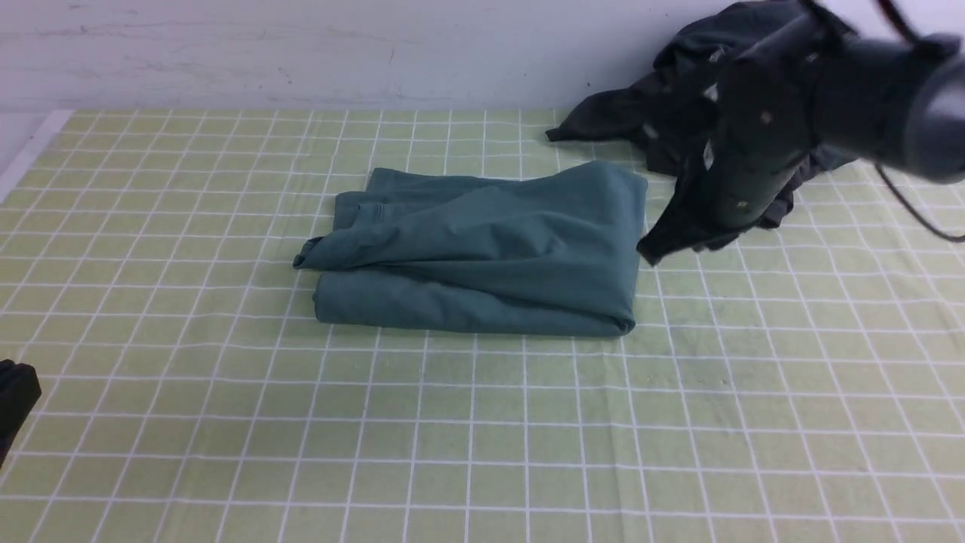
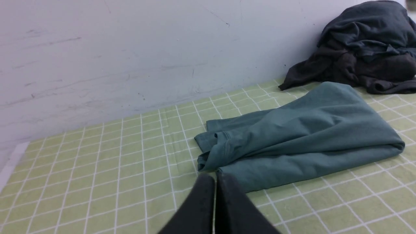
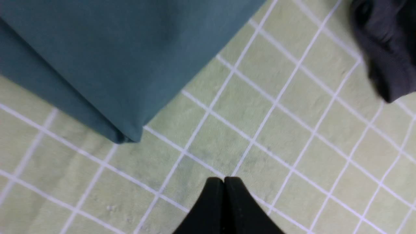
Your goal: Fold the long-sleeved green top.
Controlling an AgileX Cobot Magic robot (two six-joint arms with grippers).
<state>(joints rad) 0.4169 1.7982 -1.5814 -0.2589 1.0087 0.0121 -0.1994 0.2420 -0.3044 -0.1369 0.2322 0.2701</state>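
We see the green long-sleeved top (image 1: 482, 253) lying near the middle of a desk (image 1: 482, 452) covered in a pale green checked cloth. It is already folded into a rough rectangle, several layers thick, with a ribbed cuff poking out at its left end and soft creases across the upper layer. The fabric is a plain, muted teal-green knit. We judge it soft, limp and fairly light: it will sag and slip out of shape if lifted by one point, so it is best taken by the stacked edges at a corner, pinching all layers together. A heap of dark garments (image 1: 678, 113) sits at the far right against the wall, close to the top but apart from it. Our right gripper (image 1: 654, 253) hangs just beside the top's right edge, jaws pressed together and holding nothing. Our left gripper (image 2: 215, 182) waits at the desk's left edge, well away from the top, jaws likewise together and empty.
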